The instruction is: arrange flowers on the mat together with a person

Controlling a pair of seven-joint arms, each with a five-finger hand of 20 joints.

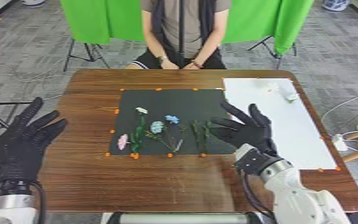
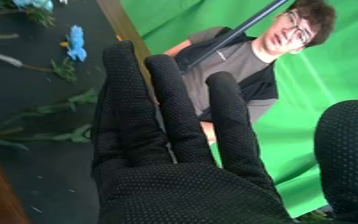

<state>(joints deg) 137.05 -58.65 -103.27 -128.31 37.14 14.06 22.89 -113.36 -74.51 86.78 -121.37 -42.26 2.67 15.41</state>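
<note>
Black mat (image 1: 189, 100) carries the flowers (image 1: 157, 127). The left robot hand (image 1: 21, 149) and right robot hand (image 1: 248, 134) are empty; the right, fingers spread near the green stems (image 1: 195, 132), could brush them askew if it dips.

We have bright light here. We see a soft sheen on the counter (image 1: 82, 185) and paler streaks on the cloth (image 2: 304, 90).
</note>
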